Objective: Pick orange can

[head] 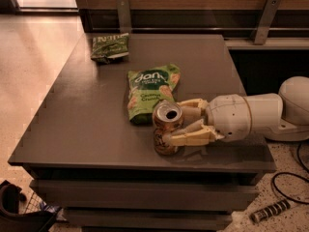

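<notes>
The orange can (pixel 165 125) stands upright near the front edge of the dark table (pixel 87 115), its silver top open. My gripper (pixel 177 123) reaches in from the right and its two cream fingers (pixel 189 137) are closed against the can's sides, one behind and one in front. The can's base rests on the table.
A light green snack bag (pixel 148 92) lies flat just behind and left of the can. A dark green bag (pixel 110 47) lies at the table's back left. A wooden wall with metal brackets (pixel 263 19) runs behind. The table's front edge is close to the can.
</notes>
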Action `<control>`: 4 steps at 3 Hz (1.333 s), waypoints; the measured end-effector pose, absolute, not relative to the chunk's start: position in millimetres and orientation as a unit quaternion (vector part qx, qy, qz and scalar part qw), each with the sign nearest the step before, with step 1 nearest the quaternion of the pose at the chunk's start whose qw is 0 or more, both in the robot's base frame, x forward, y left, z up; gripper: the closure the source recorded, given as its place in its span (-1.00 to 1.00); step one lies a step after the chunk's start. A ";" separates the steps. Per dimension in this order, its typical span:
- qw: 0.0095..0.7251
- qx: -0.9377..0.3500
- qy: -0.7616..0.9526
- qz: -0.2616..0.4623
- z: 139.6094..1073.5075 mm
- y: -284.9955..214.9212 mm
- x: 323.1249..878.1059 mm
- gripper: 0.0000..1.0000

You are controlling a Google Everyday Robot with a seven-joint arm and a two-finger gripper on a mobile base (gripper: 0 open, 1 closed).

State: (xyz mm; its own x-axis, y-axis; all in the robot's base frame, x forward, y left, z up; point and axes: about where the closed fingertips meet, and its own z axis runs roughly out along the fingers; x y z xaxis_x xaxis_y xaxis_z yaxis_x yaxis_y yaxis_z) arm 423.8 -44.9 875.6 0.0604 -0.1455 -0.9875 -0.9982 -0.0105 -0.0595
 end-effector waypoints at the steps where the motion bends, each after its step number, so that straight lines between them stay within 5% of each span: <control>1: 0.475 -0.553 0.517 0.449 876.2 -43.2 423.3 1.00; 4: 0.515 -0.578 0.490 0.400 976.7 -55.0 471.5 1.00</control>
